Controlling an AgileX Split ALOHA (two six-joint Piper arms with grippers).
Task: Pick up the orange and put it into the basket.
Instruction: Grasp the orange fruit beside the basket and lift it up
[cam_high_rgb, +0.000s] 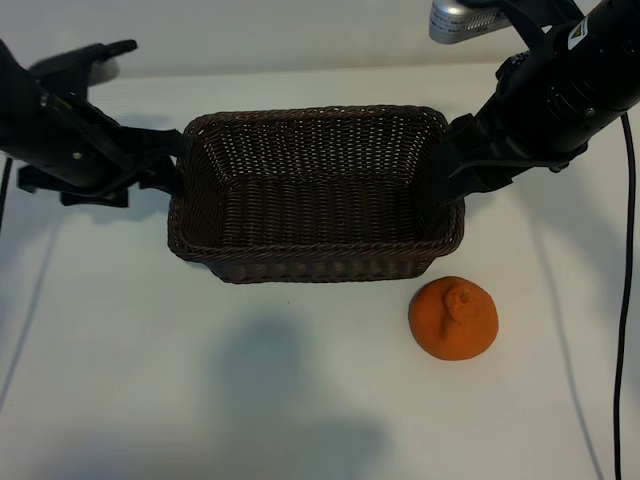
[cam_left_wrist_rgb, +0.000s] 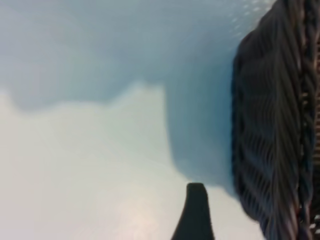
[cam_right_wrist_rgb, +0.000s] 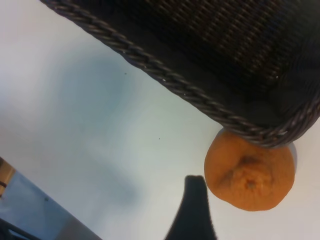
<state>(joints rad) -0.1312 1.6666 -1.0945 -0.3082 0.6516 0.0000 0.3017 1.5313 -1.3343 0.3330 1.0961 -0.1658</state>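
Lying on the table (cam_high_rgb: 150, 400) beside the basket (cam_high_rgb: 310, 262), the orange (cam_high_rgb: 454, 319).

One orange (cam_high_rgb: 454, 319) lies on the one white counter (cam_high_rgb: 250, 380), just beside the single dark finger (cam_right_wrist_rgb: 192, 210) that shows in the right wrist view. One woven basket (cam_high_rgb: 315, 265) stands there, with nothing inside it. Two arms are present, one at each short end of the basket. Each wrist view shows just one finger (cam_left_wrist_rgb: 195, 212). Two dark cables (cam_high_rgb: 628, 300) hang at the counter's sides.
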